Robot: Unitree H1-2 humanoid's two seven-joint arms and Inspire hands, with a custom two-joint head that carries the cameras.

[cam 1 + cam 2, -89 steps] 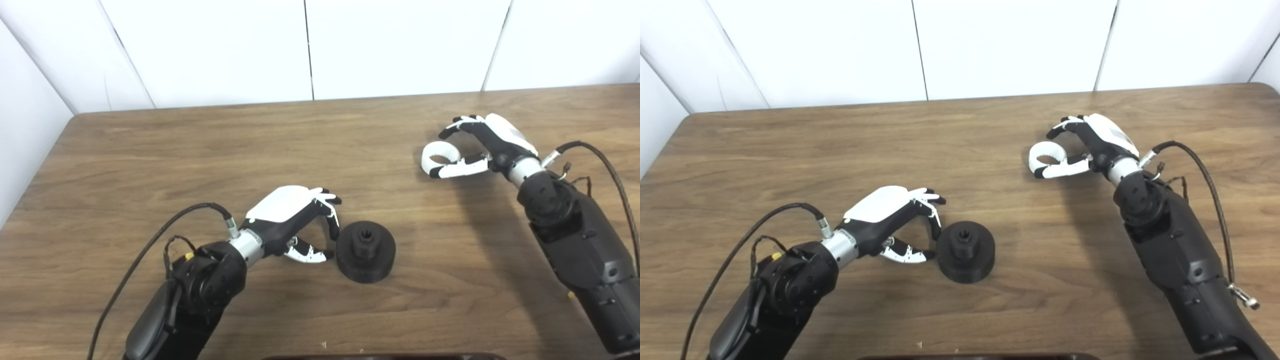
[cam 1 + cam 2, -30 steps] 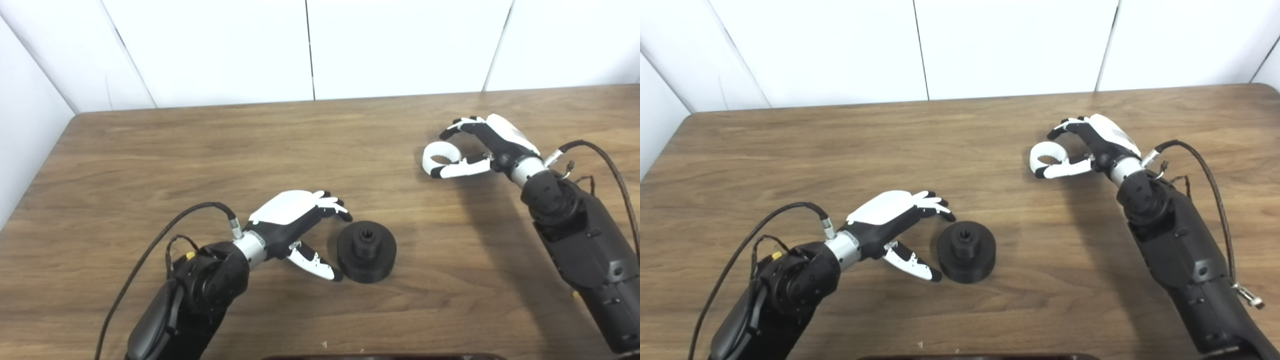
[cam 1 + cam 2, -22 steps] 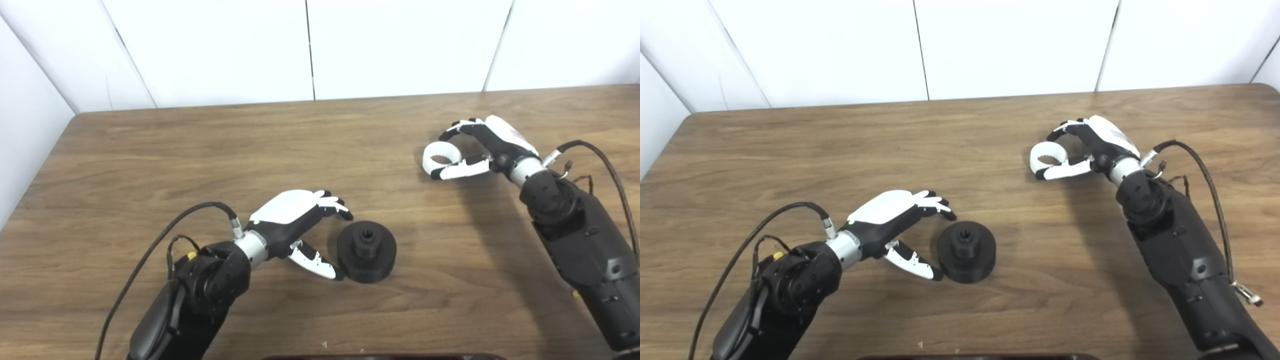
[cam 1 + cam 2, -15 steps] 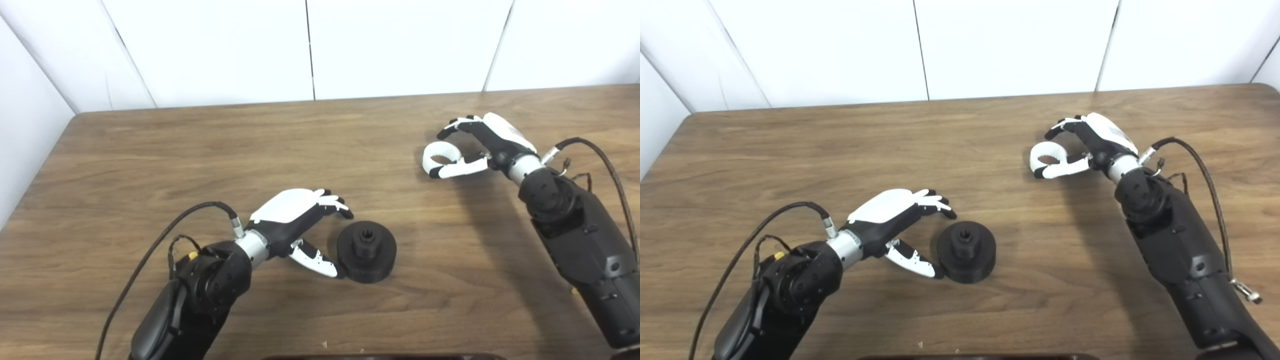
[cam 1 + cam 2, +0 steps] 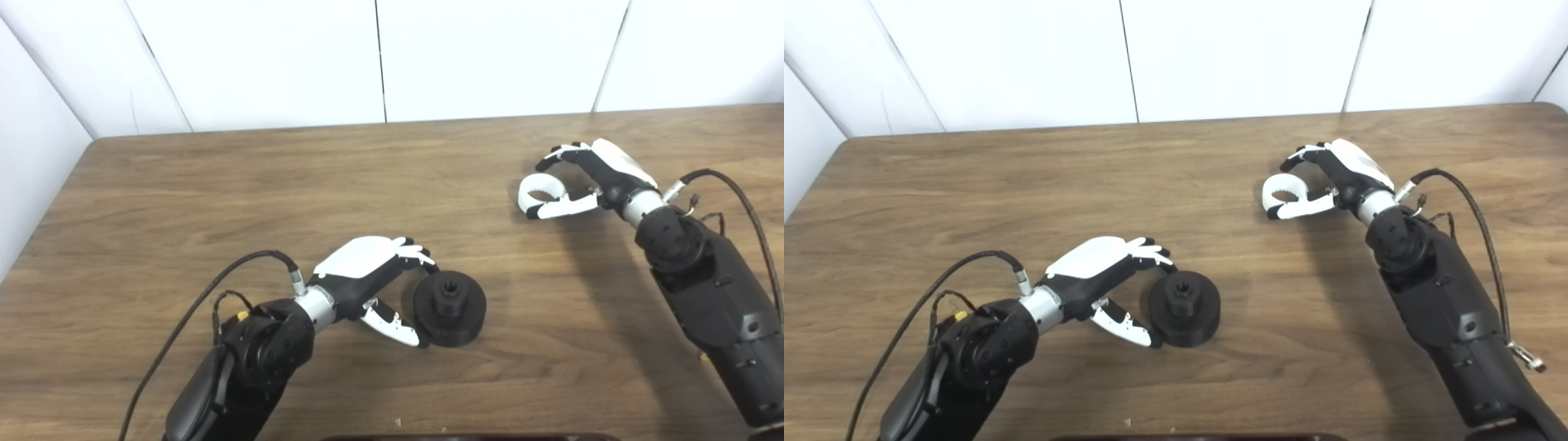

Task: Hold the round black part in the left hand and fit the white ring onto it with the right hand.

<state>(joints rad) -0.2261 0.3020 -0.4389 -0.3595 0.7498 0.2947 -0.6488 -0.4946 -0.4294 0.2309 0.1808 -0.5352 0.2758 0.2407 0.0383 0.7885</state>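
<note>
The round black part (image 5: pixel 450 308) lies flat on the wooden table (image 5: pixel 306 184), its raised hub up. My left hand (image 5: pixel 373 277) is open right beside it on its left, fingers over the upper left rim and thumb at the lower left edge, not closed on it. The white ring (image 5: pixel 538 189) lies on the table at the right. My right hand (image 5: pixel 597 176) is open around it, fingers arched behind it and the thumb against its near side. Whether the ring is gripped cannot be told.
White wall panels (image 5: pixel 380 61) stand behind the table's far edge. A dark object (image 5: pixel 471 437) shows at the bottom edge of the picture. Cables (image 5: pixel 741 196) run from both wrists.
My left hand has opened and moved right, up to the black part's left side. My right hand has stayed by the white ring with only small shifts.
</note>
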